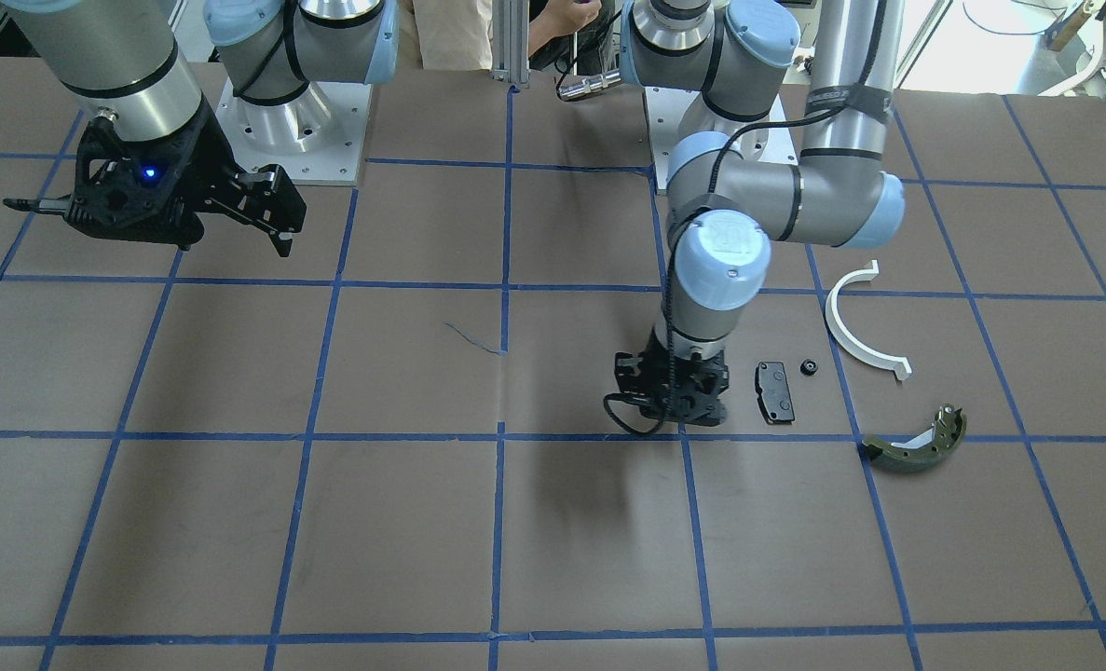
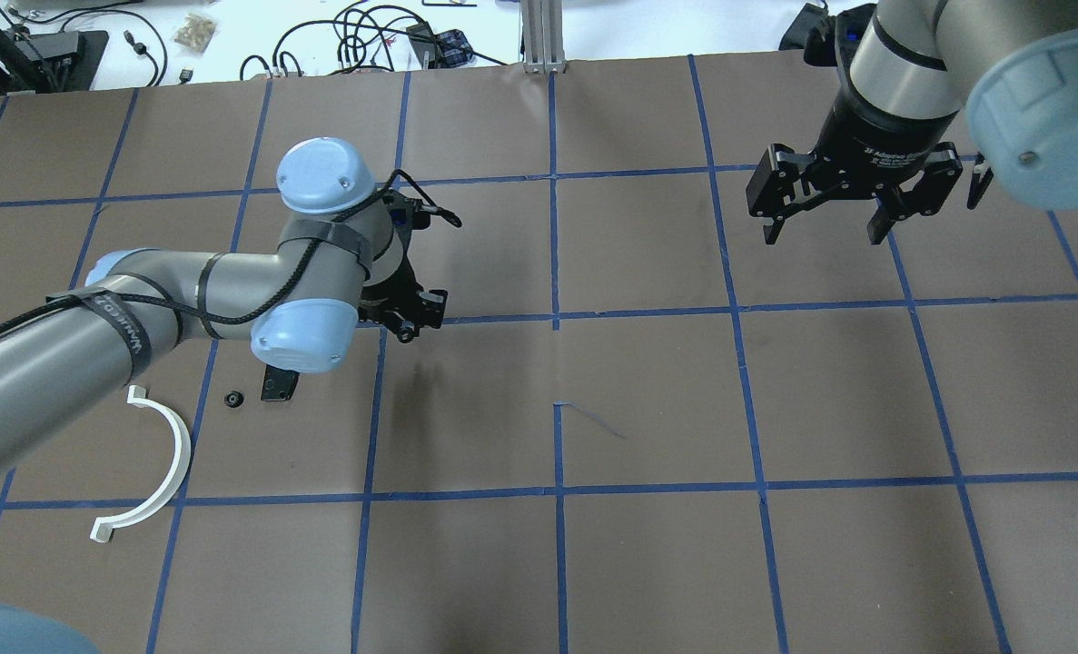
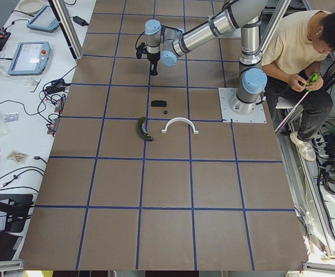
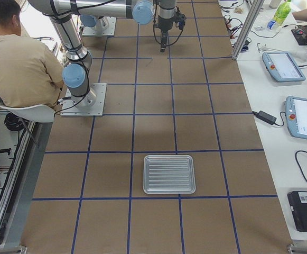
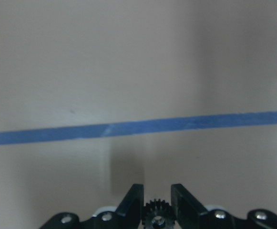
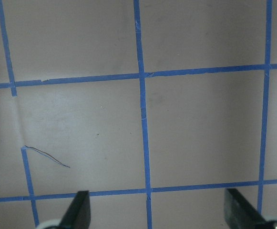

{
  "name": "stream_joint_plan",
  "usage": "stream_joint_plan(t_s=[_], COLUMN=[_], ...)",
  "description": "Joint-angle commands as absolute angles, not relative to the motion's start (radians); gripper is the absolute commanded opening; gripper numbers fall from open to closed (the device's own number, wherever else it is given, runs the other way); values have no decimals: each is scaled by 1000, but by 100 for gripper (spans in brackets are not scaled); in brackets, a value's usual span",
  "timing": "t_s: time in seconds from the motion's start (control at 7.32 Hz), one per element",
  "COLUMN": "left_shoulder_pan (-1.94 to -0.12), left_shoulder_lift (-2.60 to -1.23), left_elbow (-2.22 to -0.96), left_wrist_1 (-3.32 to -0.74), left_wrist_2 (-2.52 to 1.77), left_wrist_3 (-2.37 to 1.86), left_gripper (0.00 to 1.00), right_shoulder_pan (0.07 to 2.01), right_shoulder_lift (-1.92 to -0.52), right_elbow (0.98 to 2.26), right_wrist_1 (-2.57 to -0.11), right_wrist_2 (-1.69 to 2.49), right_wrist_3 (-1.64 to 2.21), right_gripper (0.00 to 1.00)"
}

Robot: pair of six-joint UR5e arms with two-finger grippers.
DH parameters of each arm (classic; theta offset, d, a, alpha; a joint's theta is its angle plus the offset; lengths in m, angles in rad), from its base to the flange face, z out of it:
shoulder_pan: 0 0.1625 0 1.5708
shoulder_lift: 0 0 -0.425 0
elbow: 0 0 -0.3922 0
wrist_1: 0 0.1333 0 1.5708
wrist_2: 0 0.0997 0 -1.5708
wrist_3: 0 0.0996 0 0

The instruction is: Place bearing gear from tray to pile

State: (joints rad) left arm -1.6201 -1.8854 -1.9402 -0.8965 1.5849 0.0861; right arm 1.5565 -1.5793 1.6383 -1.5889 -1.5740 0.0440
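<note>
A small black toothed metal bearing gear (image 5: 156,218) is pinched across its teeth by the left end effector (image 5: 157,191), whose fingers are closed narrowly on it. It is held over the brown blue-gridded surface (image 1: 403,522), near the pile's black rectangular pad (image 1: 774,391). It is judged light, rigid and apt to slip. Opposite tooth tips are best gripped. The right end effector (image 2: 825,222) is spread wide, holding nothing.

Beside the left gripper (image 1: 688,417) the black pad (image 1: 774,391) lies in the way, a tiny black part (image 1: 807,367), maybe a gear, just past it; open table (image 1: 823,415) between pad and brake shoe (image 1: 916,445).
</note>
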Motion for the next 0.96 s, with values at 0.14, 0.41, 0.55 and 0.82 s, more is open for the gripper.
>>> stream_joint_plan(t_s=[0.14,0.41,0.55,0.82], left_shoulder_pan=[-1305,-1214,-1213,-1215], left_shoulder_lift=[-1871,-1920,-1924,-1922], left_elbow=[-1951,-1994,-1994,-1993], left_wrist_1=[-931,-849,-844,-854], left_wrist_2=[1631,1635,1634,1625], left_wrist_3=[445,569,563,560], left_gripper=[0,0,0,45], right_shoulder_pan=[1555,1557,1559,1554], right_shoulder_lift=[-1582,-1589,-1589,-1589], right_elbow=[1634,1635,1637,1637], right_wrist_1=[-1592,-1594,-1589,-1588], right_wrist_2=[-1574,-1572,-1572,-1572], right_wrist_3=[44,43,43,44], right_gripper=[100,100,100,100])
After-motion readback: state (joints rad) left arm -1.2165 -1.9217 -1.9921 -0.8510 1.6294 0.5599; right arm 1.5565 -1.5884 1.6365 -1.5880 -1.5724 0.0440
